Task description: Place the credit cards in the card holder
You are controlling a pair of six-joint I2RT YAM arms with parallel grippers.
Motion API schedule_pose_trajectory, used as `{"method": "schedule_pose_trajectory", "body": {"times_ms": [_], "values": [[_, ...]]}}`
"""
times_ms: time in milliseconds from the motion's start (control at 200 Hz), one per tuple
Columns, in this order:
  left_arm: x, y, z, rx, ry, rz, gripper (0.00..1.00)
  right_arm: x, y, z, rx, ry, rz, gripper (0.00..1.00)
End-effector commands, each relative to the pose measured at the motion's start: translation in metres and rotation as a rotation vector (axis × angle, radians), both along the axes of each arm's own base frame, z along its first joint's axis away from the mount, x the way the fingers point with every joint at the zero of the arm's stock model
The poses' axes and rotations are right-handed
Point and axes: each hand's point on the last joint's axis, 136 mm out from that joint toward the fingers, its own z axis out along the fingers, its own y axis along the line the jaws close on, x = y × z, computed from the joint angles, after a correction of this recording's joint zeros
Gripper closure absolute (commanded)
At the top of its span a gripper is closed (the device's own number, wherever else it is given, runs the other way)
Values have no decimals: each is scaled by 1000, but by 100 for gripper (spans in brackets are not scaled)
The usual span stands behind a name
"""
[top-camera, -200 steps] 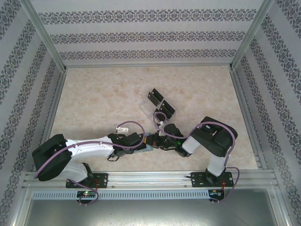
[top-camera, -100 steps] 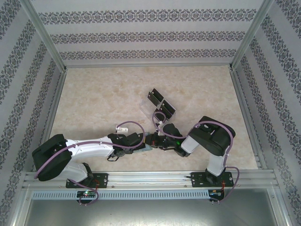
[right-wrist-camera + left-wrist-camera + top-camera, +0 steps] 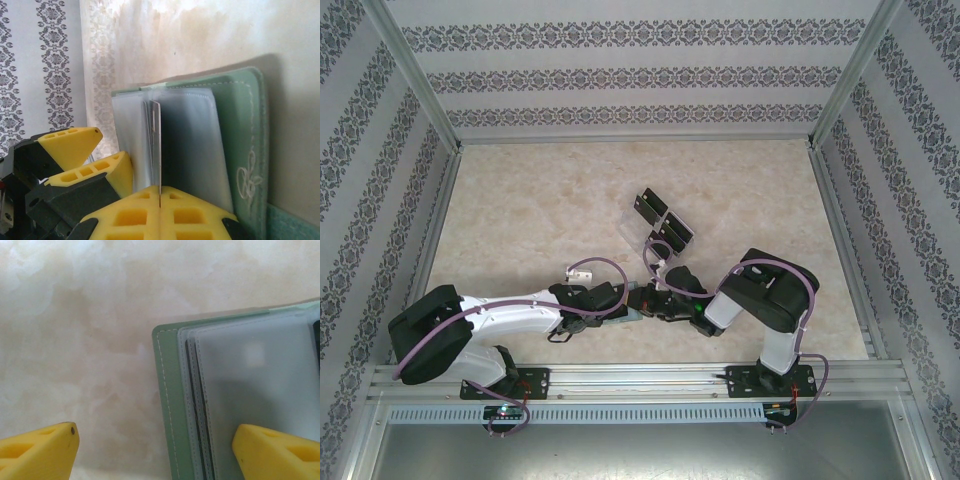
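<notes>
The green card holder (image 3: 167, 405) lies open on the table, its clear sleeves (image 3: 250, 385) facing up. My left gripper (image 3: 155, 455) is open and straddles the holder's edge, with one yellow finger (image 3: 275, 452) over the sleeves and the other (image 3: 40, 452) over bare table. My right gripper (image 3: 160, 197) is shut on a credit card (image 3: 157, 145), seen edge-on, whose far end stands among the holder's sleeves (image 3: 192, 145). In the top view both grippers meet over the holder (image 3: 634, 314) near the front middle. Other black credit cards (image 3: 647, 208) rest in a clear tray.
The clear plastic tray (image 3: 631, 222) sits mid-table, just behind the two grippers. Patterned walls and metal frame rails (image 3: 410, 75) close in the table on three sides. Open marble tabletop (image 3: 520, 210) stretches to the left and back.
My right arm has edged slightly left, toward the left gripper and the holder. The left arm has stayed put.
</notes>
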Motion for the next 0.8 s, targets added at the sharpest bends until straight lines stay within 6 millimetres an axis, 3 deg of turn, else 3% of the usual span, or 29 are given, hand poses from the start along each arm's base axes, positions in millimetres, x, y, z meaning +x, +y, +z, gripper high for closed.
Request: {"method": "schedule_pose_trajectory", "body": {"times_ms": [0,455,794], "values": [[-25,24,-21,83,127,3,16,-14,4,-6,-7,24,42,100],[-26,25,-20,82,127,4,16,0,12,-3,10,9,19,100],[-25,28,-17,88,120,10,16,-6,13,2,47,5,43,100]]}}
